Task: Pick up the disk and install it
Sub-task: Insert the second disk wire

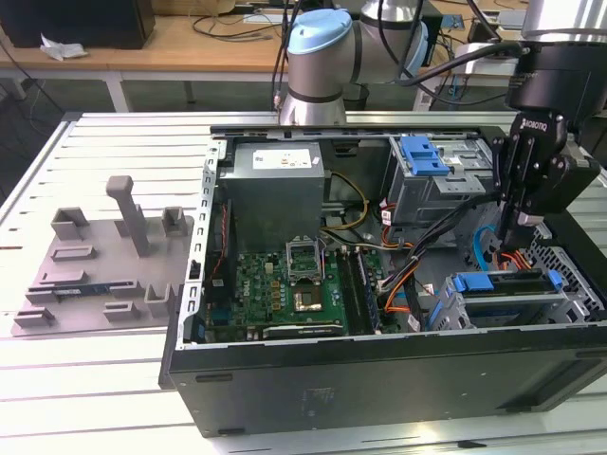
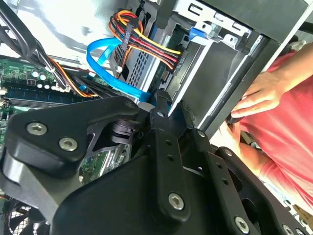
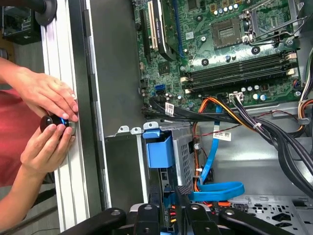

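Disk (image 1: pixel 498 282), one, blue-railed, in drive cage (image 1: pixel 560 305); one gripper (image 1: pixel 512 232) just above, spread or not unclear.

An open black computer case (image 1: pixel 379 379) lay on a slatted metal table (image 1: pixel 95 379). Inside it sat a green motherboard (image 1: pixel 275 289), a grey power supply (image 1: pixel 275 185) and a blue flat cable (image 3: pixel 215 188) beside a bundle of orange, red and yellow wires (image 2: pixel 146 41). A grey plastic fixture (image 1: pixel 100 261) stood on the table, right beside the case toward the exterior view's left. A wooden desk (image 1: pixel 190 43) stood behind.
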Action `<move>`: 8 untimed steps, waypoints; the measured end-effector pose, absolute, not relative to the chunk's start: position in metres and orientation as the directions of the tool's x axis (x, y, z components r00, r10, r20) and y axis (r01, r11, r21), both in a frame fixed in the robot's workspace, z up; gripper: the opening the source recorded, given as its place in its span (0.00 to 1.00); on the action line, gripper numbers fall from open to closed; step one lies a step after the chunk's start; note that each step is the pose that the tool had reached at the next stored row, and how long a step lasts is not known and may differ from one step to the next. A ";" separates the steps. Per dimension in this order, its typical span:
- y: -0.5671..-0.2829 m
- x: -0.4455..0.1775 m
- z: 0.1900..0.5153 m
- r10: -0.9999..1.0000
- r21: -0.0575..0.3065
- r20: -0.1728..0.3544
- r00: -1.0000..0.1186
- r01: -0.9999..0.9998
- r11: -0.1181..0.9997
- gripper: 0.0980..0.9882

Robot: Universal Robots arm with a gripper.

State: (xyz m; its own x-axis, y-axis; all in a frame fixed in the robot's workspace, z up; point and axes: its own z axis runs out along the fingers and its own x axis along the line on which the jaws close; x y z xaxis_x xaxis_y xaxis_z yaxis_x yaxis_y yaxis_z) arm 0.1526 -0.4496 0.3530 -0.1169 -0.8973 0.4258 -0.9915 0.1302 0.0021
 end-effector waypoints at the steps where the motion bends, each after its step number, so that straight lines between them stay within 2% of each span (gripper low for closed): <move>1: -0.450 0.152 0.353 -0.897 0.002 0.425 -0.117 -0.991 0.130 0.19; 6: -0.450 0.151 0.352 -0.898 0.000 0.424 -0.118 -0.991 0.130 0.19; 7: -0.450 0.151 0.351 -0.898 0.000 0.424 -0.118 -0.991 0.130 0.18; 8: -0.450 0.151 0.351 -0.898 0.000 0.424 -0.118 -0.991 0.130 0.10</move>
